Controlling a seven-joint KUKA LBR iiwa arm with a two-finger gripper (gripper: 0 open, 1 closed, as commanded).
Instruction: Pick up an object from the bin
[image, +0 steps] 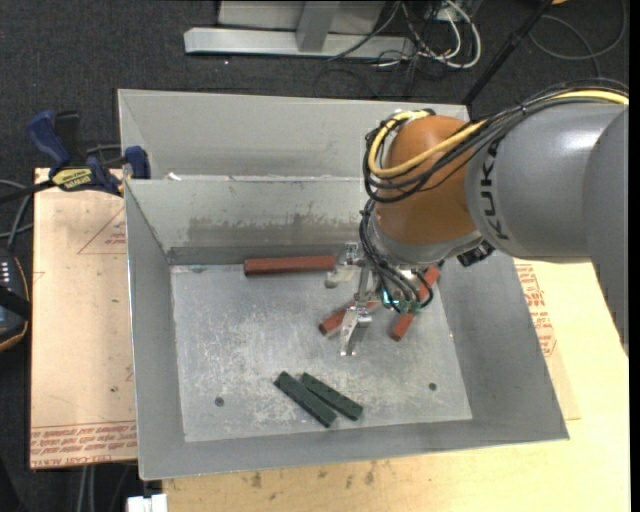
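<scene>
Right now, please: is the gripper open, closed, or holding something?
Gripper: open; it hangs over the middle of the bin, near the long red-brown block.

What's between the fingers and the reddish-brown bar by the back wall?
Nothing visible. The gripper hangs open over another reddish-brown block; the reddish-brown bar lies just up-left of it along the back wall. The two dark bars lie toward the front, out of the way.

Long bar (290, 265) along back wall of bin (150, 330), gripper (352, 332) just right of centre, two overlapping strips (318, 397) near front.
</scene>
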